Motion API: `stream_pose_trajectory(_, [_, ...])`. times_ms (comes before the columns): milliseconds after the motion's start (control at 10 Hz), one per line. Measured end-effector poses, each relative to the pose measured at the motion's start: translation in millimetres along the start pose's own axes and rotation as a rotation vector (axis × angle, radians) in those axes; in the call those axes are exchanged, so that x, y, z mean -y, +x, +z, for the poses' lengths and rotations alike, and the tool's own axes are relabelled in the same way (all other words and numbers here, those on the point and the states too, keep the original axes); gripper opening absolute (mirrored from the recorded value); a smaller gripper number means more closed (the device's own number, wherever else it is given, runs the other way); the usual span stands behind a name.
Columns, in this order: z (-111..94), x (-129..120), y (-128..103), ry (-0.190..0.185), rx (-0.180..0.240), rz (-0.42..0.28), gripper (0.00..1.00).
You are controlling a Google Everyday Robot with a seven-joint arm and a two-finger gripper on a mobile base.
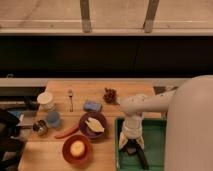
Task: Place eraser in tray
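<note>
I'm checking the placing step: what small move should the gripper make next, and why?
Probably close the fingers: the gripper hangs low inside the green tray, and a dark object, likely the eraser, already lies on its floor.

The large, shallow green plastic tray (pixel 156 134) runs off the bottom edge, and its right side is hidden behind the robot's bulky white body (pixel 192 130). The gripper (pixel 132 148) hangs over the tray's left half and covers what lies under it. A dark oblong thing (pixel 141 158) just beside it cannot be identified.
</note>
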Motion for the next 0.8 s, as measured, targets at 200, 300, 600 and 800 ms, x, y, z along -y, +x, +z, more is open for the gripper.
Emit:
stream_pose_trajectory(200, [-4.4, -0.7, 1.1, 0.022, 0.026, 0.019, 0.42])
stream_pose_trajectory(300, [-8.2, 0.8, 2.2, 0.029, 0.038, 0.028, 0.33])
stream_pose_trajectory(600, [-17.8, 10.3, 4.5, 0.043, 0.072, 0.058, 0.04])
stream_pose_trajectory(800, [-20.7, 15.1, 5.7, 0.046, 0.08, 0.075, 0.0])
